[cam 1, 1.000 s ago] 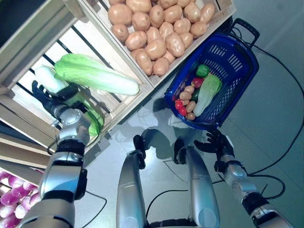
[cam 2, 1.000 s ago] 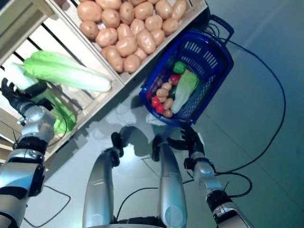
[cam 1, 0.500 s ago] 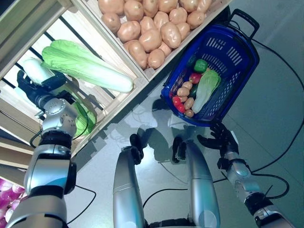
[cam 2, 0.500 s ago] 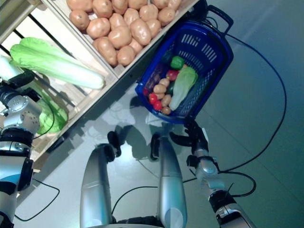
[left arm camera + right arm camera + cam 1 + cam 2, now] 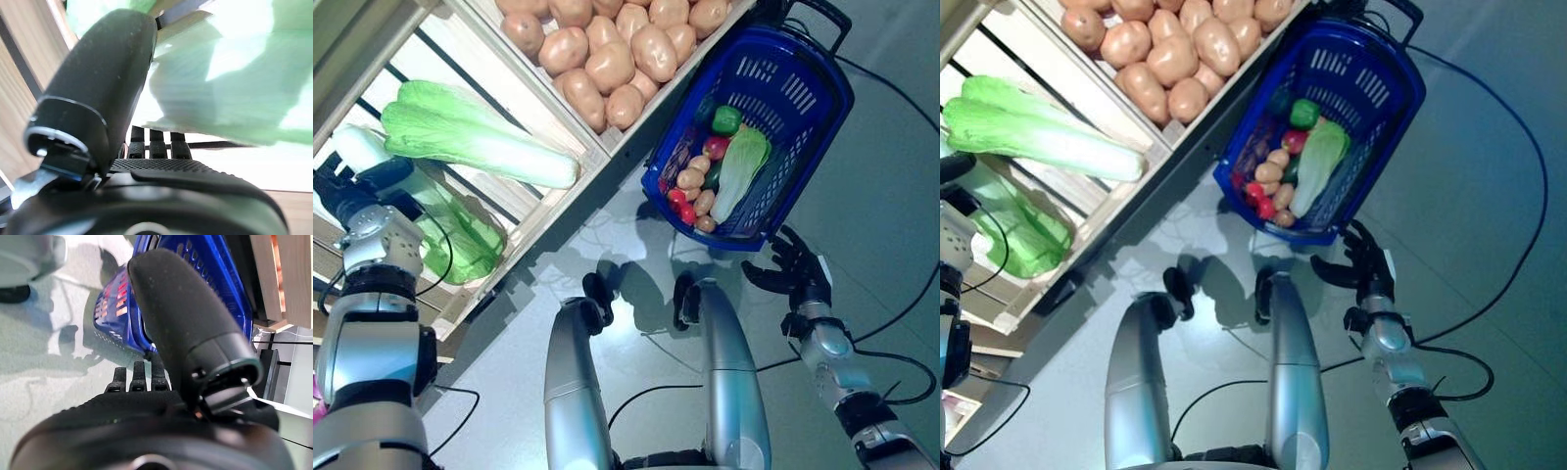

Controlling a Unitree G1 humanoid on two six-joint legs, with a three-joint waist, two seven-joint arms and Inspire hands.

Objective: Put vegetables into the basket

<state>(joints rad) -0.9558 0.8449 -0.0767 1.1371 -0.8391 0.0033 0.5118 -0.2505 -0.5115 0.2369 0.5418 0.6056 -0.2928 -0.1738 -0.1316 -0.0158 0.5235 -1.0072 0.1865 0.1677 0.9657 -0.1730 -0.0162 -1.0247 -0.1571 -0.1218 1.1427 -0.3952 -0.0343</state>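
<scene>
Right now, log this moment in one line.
left hand: open at cabbage in crate | right hand: open, empty, beside basket | basket: part filled

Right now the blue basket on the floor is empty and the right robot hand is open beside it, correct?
Not quite. The blue basket already holds vegetables, as the left eye view shows. The rest stands: it sits on the floor and the right robot hand is open beside it.
</scene>
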